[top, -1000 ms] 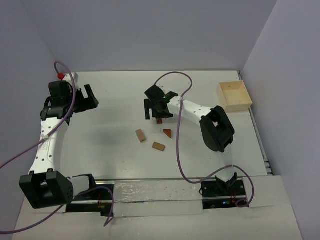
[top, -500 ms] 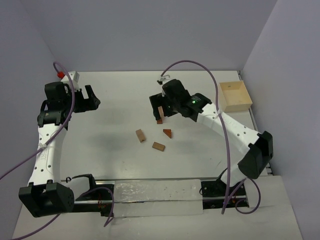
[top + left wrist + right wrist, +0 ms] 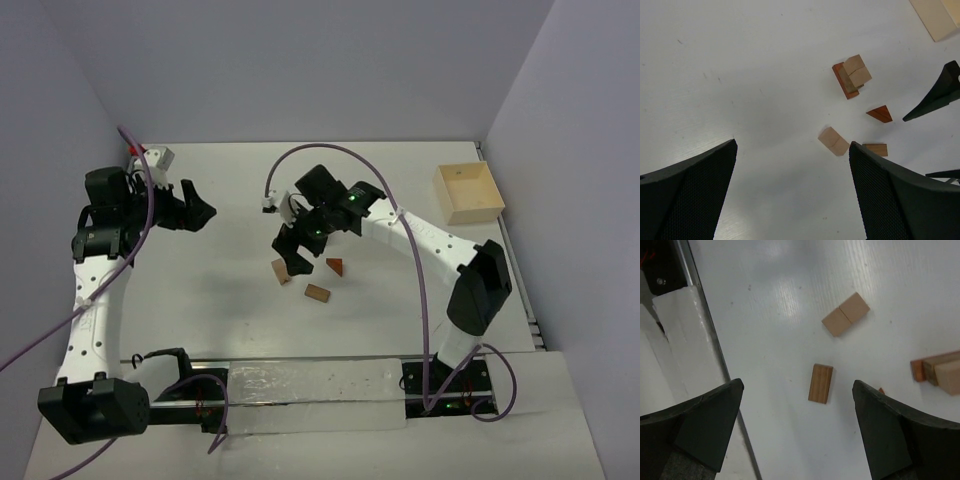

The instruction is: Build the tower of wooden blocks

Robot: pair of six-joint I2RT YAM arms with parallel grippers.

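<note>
Your right gripper [image 3: 796,389] is hanging with its jaws spread wide and gripping nothing. It is hovering above a small grooved reddish-tan wooden block [image 3: 820,383] that is lying flat on the white table [image 3: 230,290], with a pale tan wooden cuboid [image 3: 845,314] and a dark red-brown triangular wedge [image 3: 879,113] lying loose close by. The wood block tower [image 3: 852,77], a short stack of tan blocks on a reddish-brown base piece, is standing just beyond those pieces. Your left gripper [image 3: 792,146] is gaping wide and empty well off to the left, and the pale square wooden box [image 3: 468,192] is sitting near the far right corner.
</note>
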